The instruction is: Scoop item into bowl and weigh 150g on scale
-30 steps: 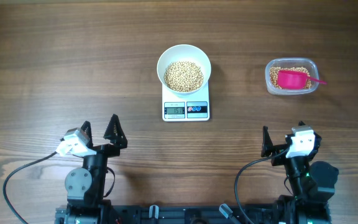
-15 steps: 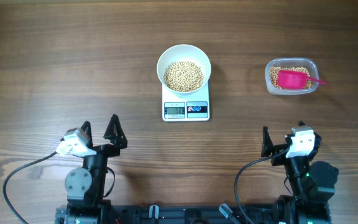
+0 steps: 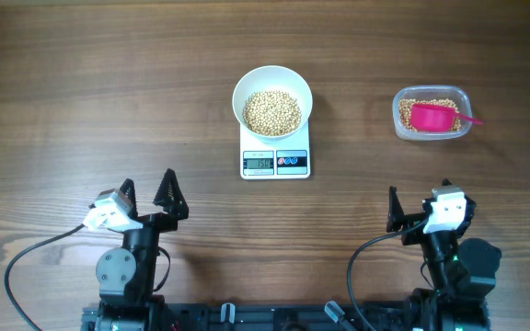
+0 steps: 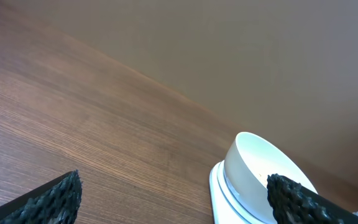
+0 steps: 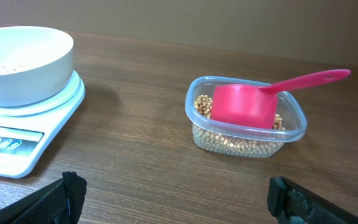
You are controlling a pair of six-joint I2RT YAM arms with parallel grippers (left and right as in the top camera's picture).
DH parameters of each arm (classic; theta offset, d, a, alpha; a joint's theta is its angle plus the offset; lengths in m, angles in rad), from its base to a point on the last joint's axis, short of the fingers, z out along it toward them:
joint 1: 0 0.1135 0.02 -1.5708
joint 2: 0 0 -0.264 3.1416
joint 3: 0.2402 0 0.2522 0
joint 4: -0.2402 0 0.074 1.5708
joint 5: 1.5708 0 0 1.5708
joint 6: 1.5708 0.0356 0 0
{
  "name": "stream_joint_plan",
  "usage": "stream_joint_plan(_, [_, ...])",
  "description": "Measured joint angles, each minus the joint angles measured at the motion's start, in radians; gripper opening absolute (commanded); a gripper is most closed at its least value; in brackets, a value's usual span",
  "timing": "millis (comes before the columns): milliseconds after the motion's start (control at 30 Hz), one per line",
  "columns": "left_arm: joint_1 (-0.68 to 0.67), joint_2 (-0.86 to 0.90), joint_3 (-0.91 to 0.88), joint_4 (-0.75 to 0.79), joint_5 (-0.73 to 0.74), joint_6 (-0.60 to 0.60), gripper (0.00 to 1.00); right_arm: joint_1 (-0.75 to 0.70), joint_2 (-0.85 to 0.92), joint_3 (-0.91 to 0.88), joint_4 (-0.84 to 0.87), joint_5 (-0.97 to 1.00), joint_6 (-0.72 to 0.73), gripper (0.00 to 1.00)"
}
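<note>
Gaping wide nearest the base, the left hand (image 3: 147,191) and right hand (image 3: 419,198) are both released and hold nothing, their dark ridged fingers apart above the wood-grain counter (image 3: 109,83). Beyond them the flat white scale (image 3: 275,163) carries the round, smooth white bowl (image 3: 272,73), filled with small matte tan beans (image 3: 273,112). The scale's grey display is too small to read. Off to the right, a clear rounded plastic container (image 3: 399,115) holds more beans, partly hidden under a pink scoop (image 3: 433,117).

Clear plastic container (image 3: 397,112) with rounded corners sits on the brown wood-grain surface (image 3: 109,83). Pink scoop (image 3: 433,117) lies inside the container, cup end over its middle. The handle pokes out past the container's right rim, angled up.
</note>
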Motion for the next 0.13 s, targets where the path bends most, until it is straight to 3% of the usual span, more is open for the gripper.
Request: stream_joint_plan(133, [0.0,0.0,0.0,0.0,0.0,0.0,1.0,0.0,0.0,0.0,0.0,0.0,0.0,1.0])
